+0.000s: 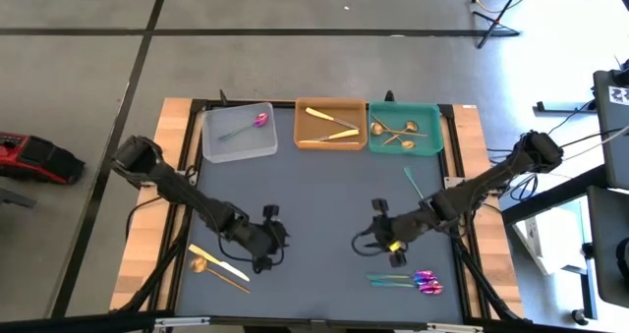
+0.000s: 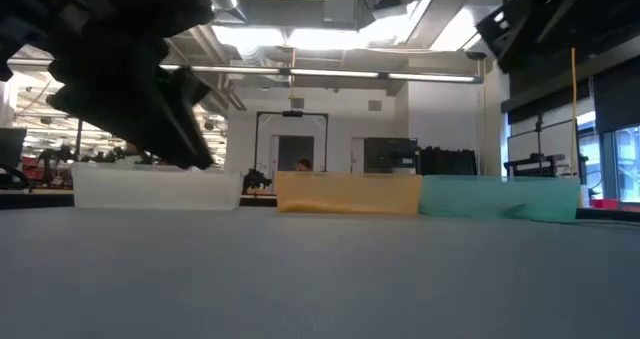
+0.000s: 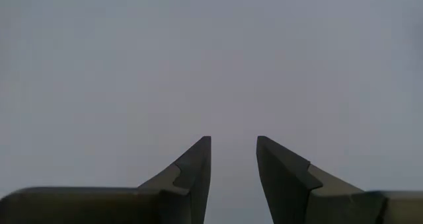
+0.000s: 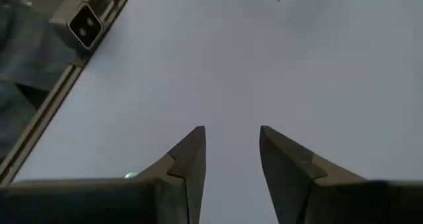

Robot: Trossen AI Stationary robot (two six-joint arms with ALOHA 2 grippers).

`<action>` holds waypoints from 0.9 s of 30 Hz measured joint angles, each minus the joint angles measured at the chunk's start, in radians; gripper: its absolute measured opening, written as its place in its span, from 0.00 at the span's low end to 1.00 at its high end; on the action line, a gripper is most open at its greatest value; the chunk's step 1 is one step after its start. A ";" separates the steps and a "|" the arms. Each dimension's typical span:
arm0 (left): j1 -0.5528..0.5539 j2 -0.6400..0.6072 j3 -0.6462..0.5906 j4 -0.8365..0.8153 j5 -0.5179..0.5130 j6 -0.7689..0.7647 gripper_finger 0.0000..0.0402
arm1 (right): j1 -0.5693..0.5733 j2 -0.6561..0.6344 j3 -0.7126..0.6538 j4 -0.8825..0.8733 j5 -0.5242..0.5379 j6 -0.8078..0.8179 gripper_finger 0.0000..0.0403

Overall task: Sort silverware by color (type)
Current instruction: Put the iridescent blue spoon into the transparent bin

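- Three trays sit along the top middle of the high view: a clear tray (image 1: 239, 146) with one purple-teal piece (image 1: 257, 121), an orange tray (image 1: 330, 139) with pale gold pieces (image 1: 329, 127), and a teal tray (image 1: 405, 142) with copper spoons (image 1: 395, 133). Unsorted silverware lies on the tabletop (image 1: 324, 195): gold pieces (image 1: 218, 266) at lower left, iridescent pieces (image 1: 413, 281) at lower right, and one teal utensil (image 1: 414, 183) at right centre. The left claw (image 1: 267, 243) hangs just right of the gold pieces; the right claw (image 1: 381, 237) hangs above the iridescent ones, lower centre.
- Low view: the three trays line the middle of the frame, dark arm parts at upper left and upper right; no silverware can be made out.
- Left wrist view: the left claw (image 3: 233, 158) has its fingers apart over bare tabletop, holding nothing.
- Right wrist view: the right claw (image 4: 232, 148) is likewise apart and empty, with bare tabletop under it.
- Judged step: between picks, sorting partly done. Next, likely, either claw must shift over its nearest pile, line up across one slim handle, then drop and close.
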 joint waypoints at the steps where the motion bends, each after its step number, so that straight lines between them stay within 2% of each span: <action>1: 0.000 0.020 0.000 0.043 0.008 0.001 0.29 | 0.015 0.001 0.000 0.011 0.022 0.013 0.33; 4: 0.000 0.070 0.000 0.148 0.038 0.003 0.29 | 0.061 0.026 -0.005 0.033 0.052 0.076 0.33; 10: 0.000 0.124 0.000 0.240 0.085 -0.003 0.29 | 0.189 0.126 -0.008 0.021 0.000 0.270 0.33; 20: -0.011 0.126 0.001 0.271 0.054 -0.053 0.29 | 0.354 0.283 -0.007 -0.021 0.001 0.650 0.33; 27: -0.010 0.126 0.001 0.277 0.005 -0.058 0.29 | 0.377 0.307 -0.007 -0.118 0.045 0.739 0.33</action>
